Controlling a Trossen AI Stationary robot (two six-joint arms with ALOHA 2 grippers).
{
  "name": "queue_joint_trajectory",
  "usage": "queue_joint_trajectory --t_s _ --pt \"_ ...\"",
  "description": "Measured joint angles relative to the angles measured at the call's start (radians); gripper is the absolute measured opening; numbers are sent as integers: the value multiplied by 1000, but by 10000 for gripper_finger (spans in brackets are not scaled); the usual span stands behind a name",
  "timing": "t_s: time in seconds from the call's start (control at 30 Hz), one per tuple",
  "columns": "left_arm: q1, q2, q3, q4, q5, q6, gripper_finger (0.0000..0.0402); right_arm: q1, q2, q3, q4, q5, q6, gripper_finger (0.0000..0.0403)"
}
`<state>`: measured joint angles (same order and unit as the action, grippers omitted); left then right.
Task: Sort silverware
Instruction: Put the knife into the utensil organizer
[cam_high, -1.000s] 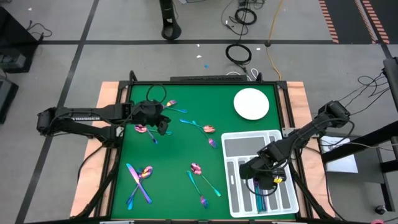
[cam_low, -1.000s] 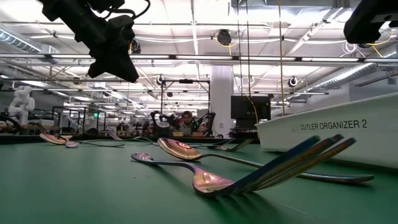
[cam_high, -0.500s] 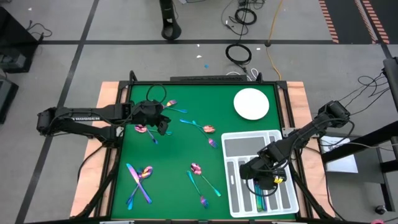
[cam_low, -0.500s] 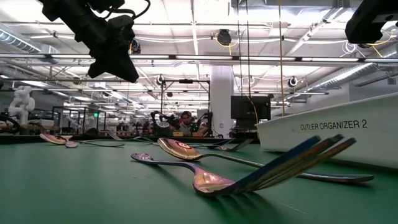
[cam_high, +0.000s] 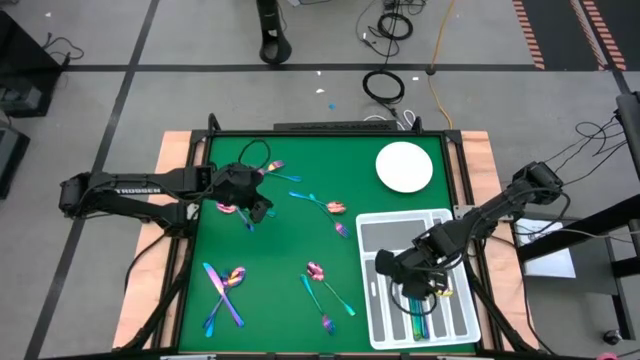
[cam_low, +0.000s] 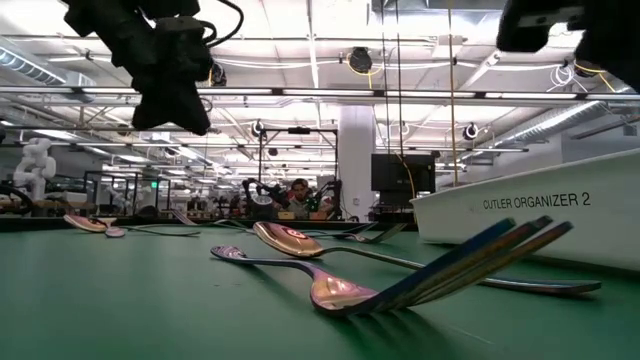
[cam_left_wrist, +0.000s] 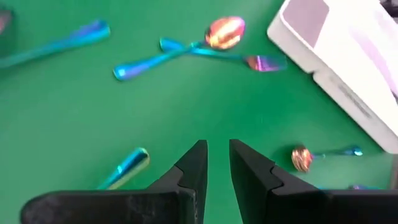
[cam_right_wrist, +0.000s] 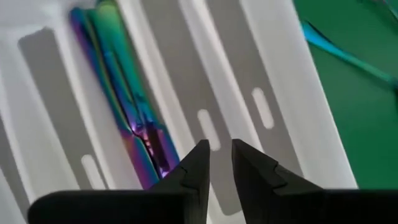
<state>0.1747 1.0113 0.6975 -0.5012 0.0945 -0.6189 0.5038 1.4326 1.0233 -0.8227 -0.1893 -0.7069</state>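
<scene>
The white tray (cam_high: 385, 232) sits at the near right of the green table (cam_high: 290, 250), and I'll place everything else from it. The right gripper (cam_high: 397, 268) hangs above the tray's long slots, its fingers (cam_right_wrist: 193, 168) a narrow gap apart with nothing between them. Under it, a few rainbow-sheened pieces (cam_right_wrist: 127, 124) lie side by side along one slot; from the right wrist view I'd guess they are knives, though I can't be sure. Overhead, that sorted cutlery (cam_high: 418, 322) shows toward the tray's near end.

The left gripper (cam_high: 258, 208) is well off to the tray's left, over the far-left part of the table, raised above the cloth. Its fingers (cam_left_wrist: 194, 165) also stand slightly apart and pinch nothing. Just beside it lie a spoon with a pinkish bowl (cam_high: 228, 208) and a slim bluish piece (cam_high: 285, 177).

The rest of the silverware is loose on the green. A crossed spoon and fork lie just left of the tray's far corner. A spoon and slim blue handles (cam_high: 322, 285) lie left of the tray's near half. Farther left still, a crossed bunch (cam_high: 224, 290) rests near the table's near-left side.

A round white plate (cam_high: 404, 167) sits just beyond the tray's far edge
</scene>
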Motion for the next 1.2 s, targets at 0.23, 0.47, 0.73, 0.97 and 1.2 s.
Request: queue_joint_trajectory --t_s 0.23,0.47,0.73,0.97,1.2 --pt "-63 0 0 -44 131 -106 67 -89 0 0 57 -51 163 59" --pt "-165 0 2 -141 223 -212 67 -187 0 0 334 -45 387 59" --pt "-326 0 2 -329 217 -180 67 -262 0 0 574 78 634 59" --pt "-515 4 2 -316 222 -148 67 -305 0 -1 568 91 636 59" --pt "-660 70 2 -316 205 -67 67 -337 3 -1 573 92 617 59"
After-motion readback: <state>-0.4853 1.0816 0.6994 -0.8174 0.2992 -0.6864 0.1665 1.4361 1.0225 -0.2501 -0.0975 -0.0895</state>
